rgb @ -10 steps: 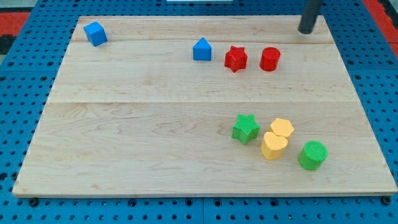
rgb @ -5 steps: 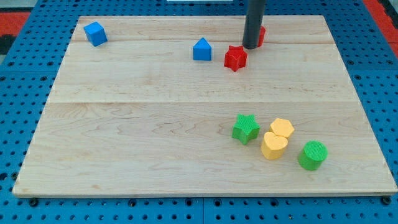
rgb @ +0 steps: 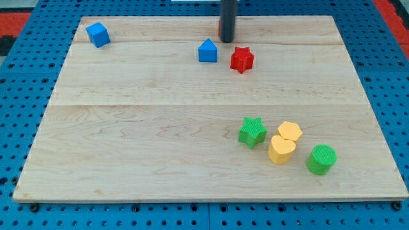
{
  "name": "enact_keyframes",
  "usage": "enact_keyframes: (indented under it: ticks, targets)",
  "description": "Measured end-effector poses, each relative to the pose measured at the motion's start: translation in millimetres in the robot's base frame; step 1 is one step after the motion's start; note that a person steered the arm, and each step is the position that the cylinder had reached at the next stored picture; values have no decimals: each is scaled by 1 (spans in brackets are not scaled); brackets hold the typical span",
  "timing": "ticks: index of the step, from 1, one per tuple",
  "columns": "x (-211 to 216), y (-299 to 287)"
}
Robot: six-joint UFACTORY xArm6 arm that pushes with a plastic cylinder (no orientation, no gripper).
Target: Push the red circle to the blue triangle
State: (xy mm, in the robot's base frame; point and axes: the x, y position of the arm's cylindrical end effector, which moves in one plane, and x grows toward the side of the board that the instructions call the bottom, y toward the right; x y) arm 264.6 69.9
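- My tip (rgb: pixel 227 41) is down on the table (rgb: pixel 140 147), near the view's top edge and a little right of centre.
- No jaws show here: the arm ends in a plain dark rod, so whether they are apart or together cannot be told.
- The red circle (rgb: pixel 220 29) is almost wholly hidden behind the rod. Only a thin red sliver peeks out at the rod's left edge, just above my tip.
- The blue triangle (rgb: pixel 208 50) sits just below and to the view's left of my tip, close but not touching it.
- The red star (rgb: pixel 241 59) lies just below and to the view's right of my tip, beside the triangle.
- Well off to the view's left of my tip, a blue cube (rgb: pixel 98 34) sits by the table's top corner.
- Far below my tip, toward the view's lower right, there is a cluster: green star (rgb: pixel 253 132), yellow hexagon (rgb: pixel 289 131), yellow heart (rgb: pixel 281 149) and green circle (rgb: pixel 321 159).
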Motion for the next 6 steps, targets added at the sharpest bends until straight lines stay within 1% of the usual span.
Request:
enact_keyframes:
  ticks: [1, 2, 3, 4, 5, 6]
  targets:
    - [-5, 73]
    - [-27, 35]
    - [-31, -21]
    - [-46, -5]
    - [-67, -30]
    - [-53, -80]
